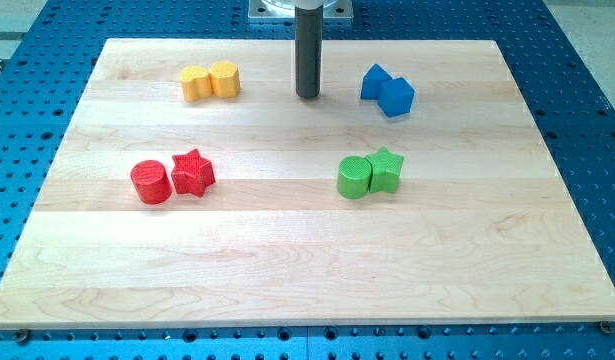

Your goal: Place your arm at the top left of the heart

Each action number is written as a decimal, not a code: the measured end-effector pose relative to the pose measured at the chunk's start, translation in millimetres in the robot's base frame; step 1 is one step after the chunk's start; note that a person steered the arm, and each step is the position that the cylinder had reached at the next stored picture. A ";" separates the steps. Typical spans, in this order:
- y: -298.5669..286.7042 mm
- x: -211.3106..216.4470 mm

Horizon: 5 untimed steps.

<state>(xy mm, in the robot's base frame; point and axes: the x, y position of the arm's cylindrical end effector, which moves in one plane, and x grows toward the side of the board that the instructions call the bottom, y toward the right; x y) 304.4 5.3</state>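
Observation:
Two yellow blocks touch each other at the view's upper left: a yellow heart on the left and a yellow hexagon on the right. My tip is at the top middle of the wooden board. It stands well to the right of the yellow pair and left of the blue blocks, touching no block.
A blue triangle and a blue cube touch at the upper right. A red cylinder and a red star sit at the middle left. A green cylinder and a green star sit right of centre.

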 end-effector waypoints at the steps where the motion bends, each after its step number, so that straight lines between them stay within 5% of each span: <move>1: 0.9 -6.1; 2: -21.9 -68.0; 3: -138.0 -91.6; 4: -214.8 -79.0; 5: -215.9 -79.0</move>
<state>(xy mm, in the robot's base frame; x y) 225.4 -210.6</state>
